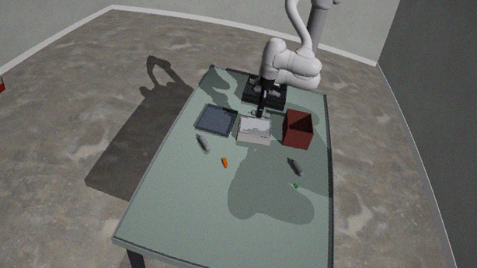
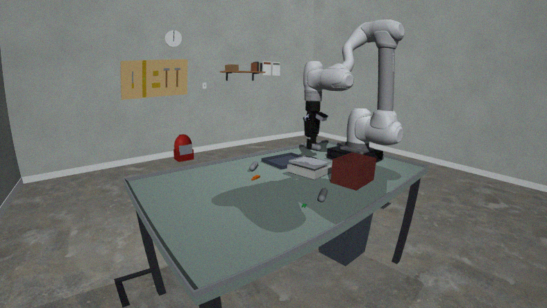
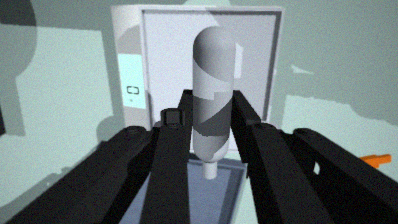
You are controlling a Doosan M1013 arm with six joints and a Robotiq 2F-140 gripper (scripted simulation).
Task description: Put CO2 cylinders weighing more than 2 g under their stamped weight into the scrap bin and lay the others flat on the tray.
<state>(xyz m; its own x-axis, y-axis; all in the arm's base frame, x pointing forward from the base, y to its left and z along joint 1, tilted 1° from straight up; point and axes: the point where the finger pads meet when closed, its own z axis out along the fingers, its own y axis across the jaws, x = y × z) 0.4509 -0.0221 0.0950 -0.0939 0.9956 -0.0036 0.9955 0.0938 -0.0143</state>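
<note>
My gripper (image 1: 260,108) is shut on a grey CO2 cylinder (image 3: 215,95) and holds it level in the air, close above the white scale (image 1: 254,130). In the wrist view the fingers clamp the cylinder's lower half. Its round end lies over the scale's plate and its neck points down the frame, over a blue-grey surface with a pale rim (image 3: 215,195). The blue-grey tray (image 1: 216,119) sits left of the scale and the red scrap bin (image 1: 298,128) right of it. Two more cylinders lie on the table, one at the left (image 1: 202,143) and one at the right (image 1: 295,166).
A small orange piece (image 1: 223,161) and a small green piece (image 1: 295,185) lie on the table in front of the scale. The arm's black base (image 1: 263,93) stands behind the scale. The table has a raised rim.
</note>
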